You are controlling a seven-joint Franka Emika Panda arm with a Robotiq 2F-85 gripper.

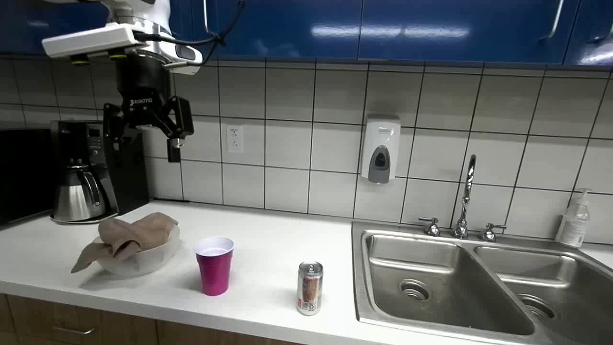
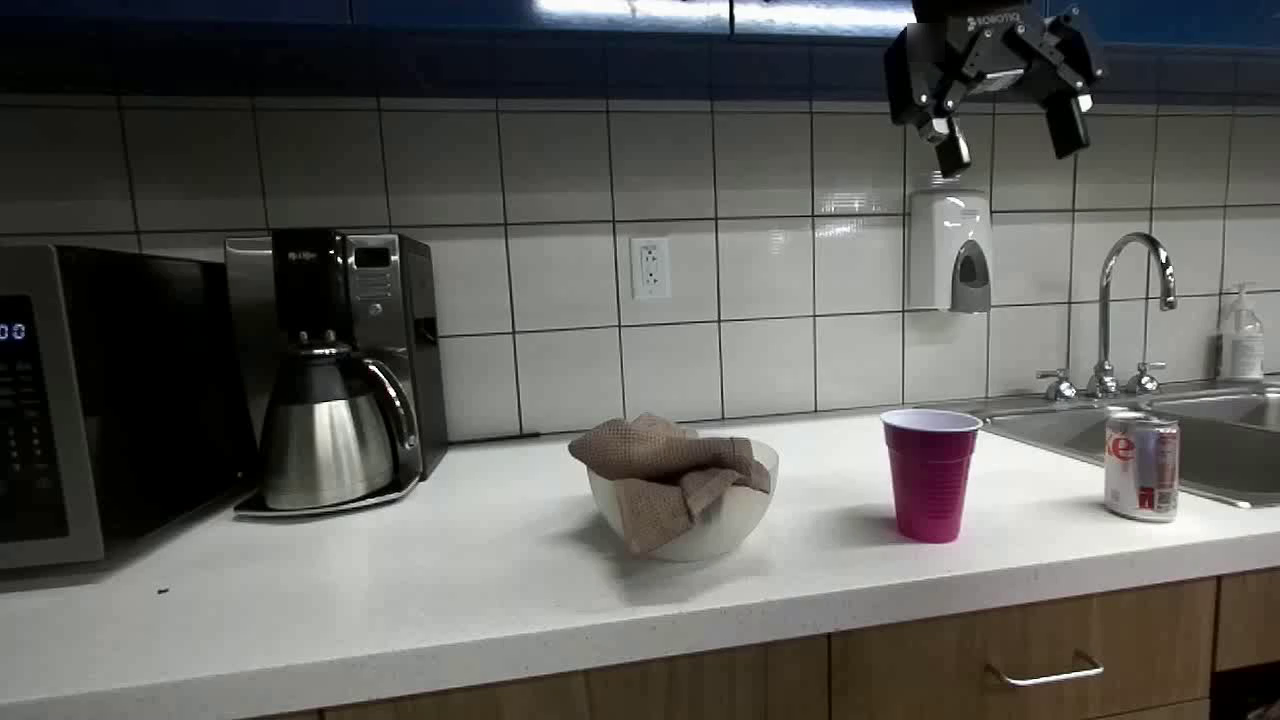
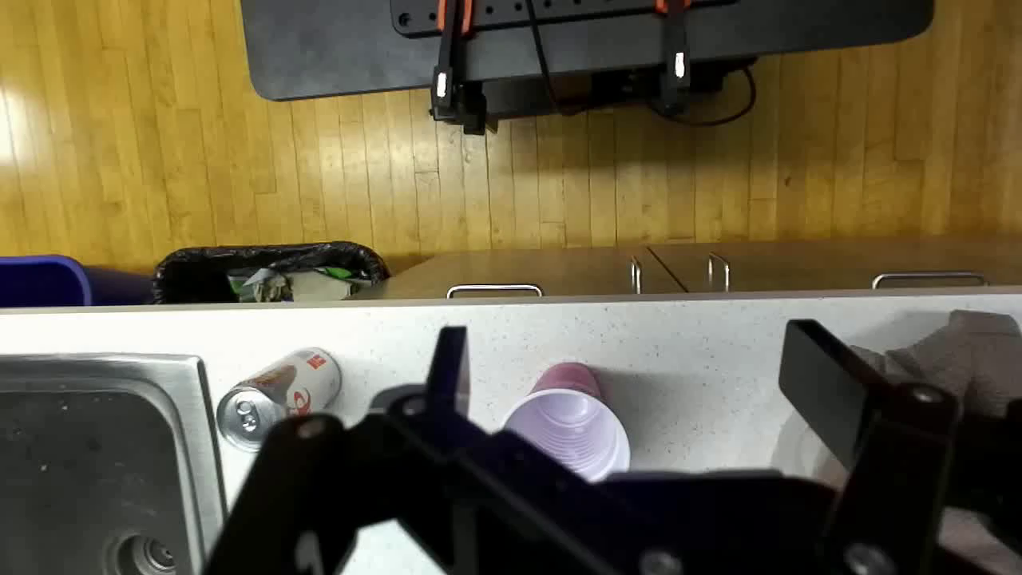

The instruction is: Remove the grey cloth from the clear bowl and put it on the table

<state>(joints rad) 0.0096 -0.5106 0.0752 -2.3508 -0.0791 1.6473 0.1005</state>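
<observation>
Hanging high above the desk [image 1: 268, 258], your fingers [image 2: 953, 153] are spread apart. The cloth [image 2: 665, 455] sits bunched in the clear bowl [image 2: 740, 522], and you can see one corner draped over the rim and down its outside; whether that corner touches the desk, you cannot tell. Beside the bowl you have a magenta cup [image 1: 215, 270] standing upright, and farther along, near the sink [image 1: 362, 282], an upright can [image 1: 310, 290].

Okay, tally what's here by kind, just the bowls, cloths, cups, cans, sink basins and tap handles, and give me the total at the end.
Bowl: 1
Cloth: 1
Cup: 1
Can: 1
Sink basins: 2
Tap handles: 2
Total: 8
</observation>
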